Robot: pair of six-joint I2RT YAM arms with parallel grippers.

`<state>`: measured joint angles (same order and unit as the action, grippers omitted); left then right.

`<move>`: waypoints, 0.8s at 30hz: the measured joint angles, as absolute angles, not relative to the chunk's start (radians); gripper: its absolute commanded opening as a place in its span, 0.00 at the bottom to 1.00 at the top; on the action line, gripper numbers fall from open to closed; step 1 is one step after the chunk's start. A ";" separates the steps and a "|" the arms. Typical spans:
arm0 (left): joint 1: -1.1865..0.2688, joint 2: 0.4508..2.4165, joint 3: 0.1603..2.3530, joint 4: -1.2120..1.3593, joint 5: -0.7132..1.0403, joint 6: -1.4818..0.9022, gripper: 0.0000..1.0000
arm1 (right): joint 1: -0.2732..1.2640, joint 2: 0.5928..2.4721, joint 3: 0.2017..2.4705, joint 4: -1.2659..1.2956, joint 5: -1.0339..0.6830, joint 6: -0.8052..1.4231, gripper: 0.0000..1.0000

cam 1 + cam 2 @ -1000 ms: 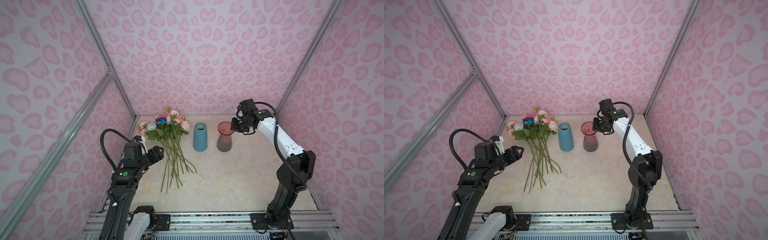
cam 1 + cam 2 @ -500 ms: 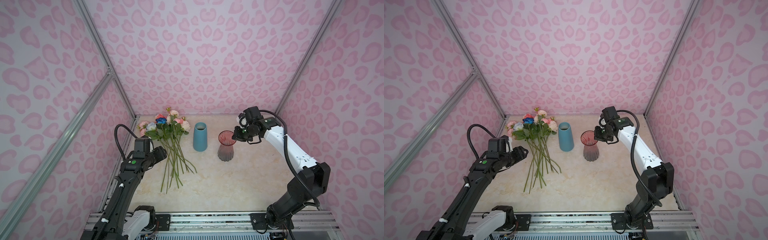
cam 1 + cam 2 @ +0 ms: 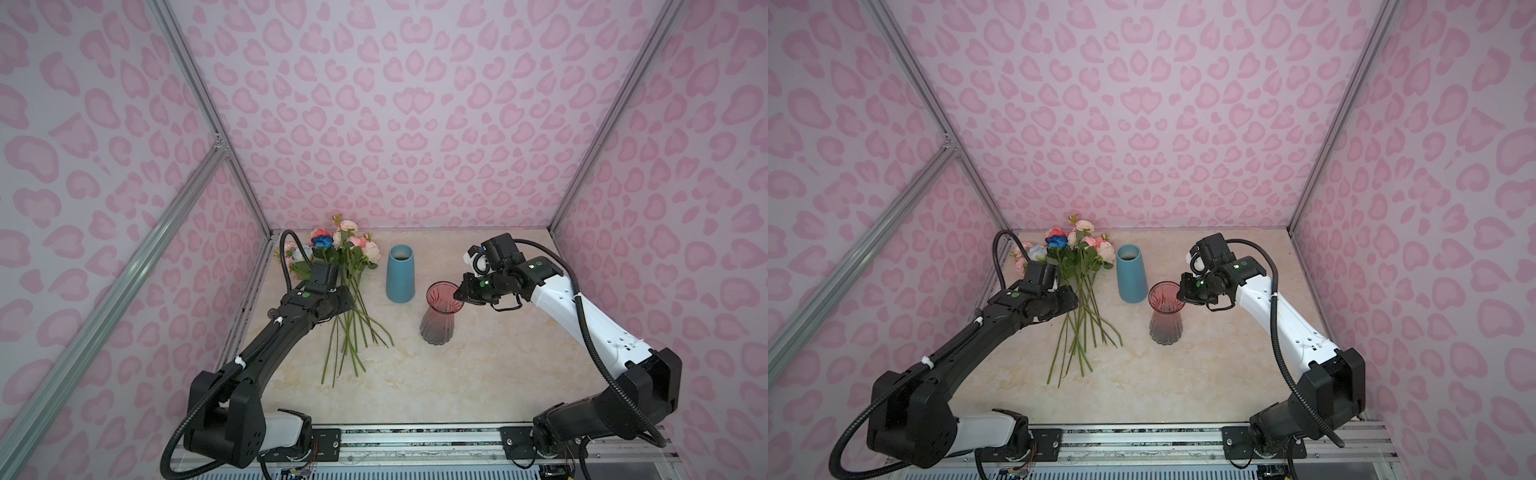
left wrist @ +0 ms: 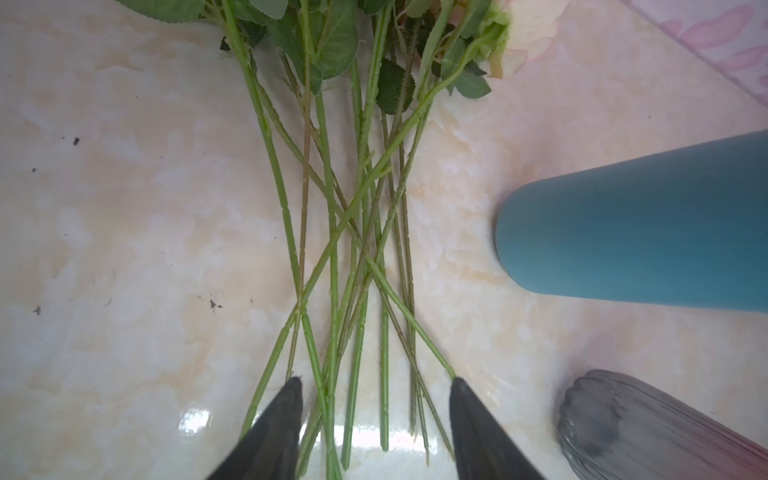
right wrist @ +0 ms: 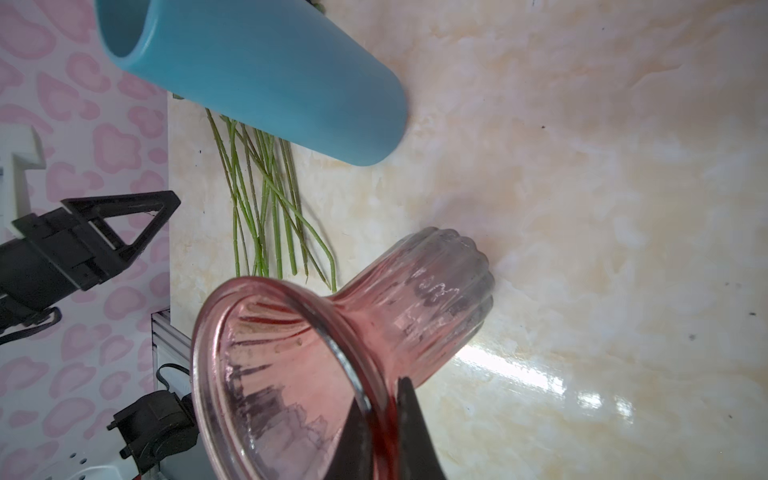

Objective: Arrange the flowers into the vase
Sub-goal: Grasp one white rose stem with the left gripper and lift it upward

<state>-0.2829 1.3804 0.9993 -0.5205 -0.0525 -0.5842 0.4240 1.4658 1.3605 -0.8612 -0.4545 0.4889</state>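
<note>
Flowers (image 3: 349,257) lie flat at ten o'clock on the table (image 3: 498,365); judged light, with thin springy stems (image 4: 331,232) best gripped mid-length. Left jaws stand half open astride them; right jaws pinch the glass vase (image 5: 415,291) by its rim.

One blue vase (image 3: 400,274), one pink glass vase (image 3: 438,320), roughly ten long-stemmed flowers (image 3: 351,259)

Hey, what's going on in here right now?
Two robot arms are working on getting flowers into a vase. The left gripper is open, its jaws on either side of the stems of the flowers, which lie in a bunch on the table. The right gripper pinches the rim of the upright pink glass vase. A blue vase stands between them. No flower is in a vase yet.
</note>
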 measured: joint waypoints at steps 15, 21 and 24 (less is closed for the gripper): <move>-0.293 1.768 1.234 -0.498 -0.232 -0.372 0.24 | 0.415 1.347 1.361 -0.927 -0.401 0.429 0.37; -0.293 1.831 1.284 -0.495 -0.241 -0.314 0.23 | 0.376 1.260 1.324 -0.941 -0.365 0.399 0.38; -0.293 1.850 1.291 -0.499 -0.244 -0.302 0.22 | 0.353 1.237 1.306 -0.942 -0.363 0.387 0.38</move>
